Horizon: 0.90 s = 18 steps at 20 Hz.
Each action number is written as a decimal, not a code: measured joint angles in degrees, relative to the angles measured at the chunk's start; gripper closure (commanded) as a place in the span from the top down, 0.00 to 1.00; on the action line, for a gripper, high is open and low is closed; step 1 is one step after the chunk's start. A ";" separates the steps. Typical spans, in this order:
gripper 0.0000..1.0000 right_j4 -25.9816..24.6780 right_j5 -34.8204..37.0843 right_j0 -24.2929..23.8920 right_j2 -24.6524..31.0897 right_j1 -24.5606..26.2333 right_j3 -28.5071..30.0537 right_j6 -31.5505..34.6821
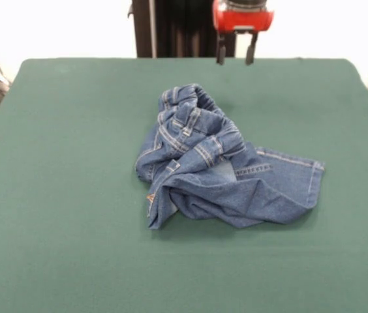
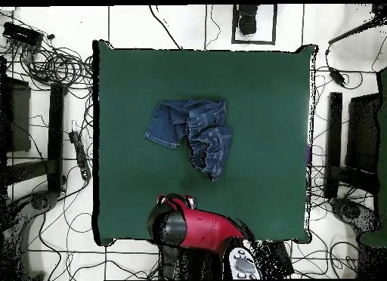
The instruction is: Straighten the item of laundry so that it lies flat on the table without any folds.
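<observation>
One pair of jeans [image 1: 220,176] lies crumpled near the middle of the table [image 1: 60,195], bunched rather than flat. In the front view the elastic waistband is gathered into a raised, rumpled mound at the far side of the heap, toward the robot, with belt loops and tan stitching showing across several overlapping folds. One leg extends from the heap toward the picture's right and lies comparatively flat, its hemmed cuff square to the cloth; the other leg is folded under and over itself at the near left of the heap, ending in a twisted point with pale inner fabric exposed. In the overhead view the jeans [image 2: 191,131] sit slightly above the table's centre, the flatter leg reaching to the picture's left and the bunched waistband at the lower right of the garment, nearest the robot's base. Green cloth of the table [image 2: 264,89] surrounds the garment on all sides, and the garment lies well apart from every edge. The gripper [image 1: 236,51] hangs above the far edge of the table, well apart from the jeans, its two dark fingers spread with a clear gap between them and nothing held. From overhead, the gripper [image 2: 176,199] sits at the end of the red arm [image 2: 204,229], over the table's bottom edge.
</observation>
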 measured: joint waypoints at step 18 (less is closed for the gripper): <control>1.00 -0.05 5.00 6.44 -8.69 1.66 -12.15 0.01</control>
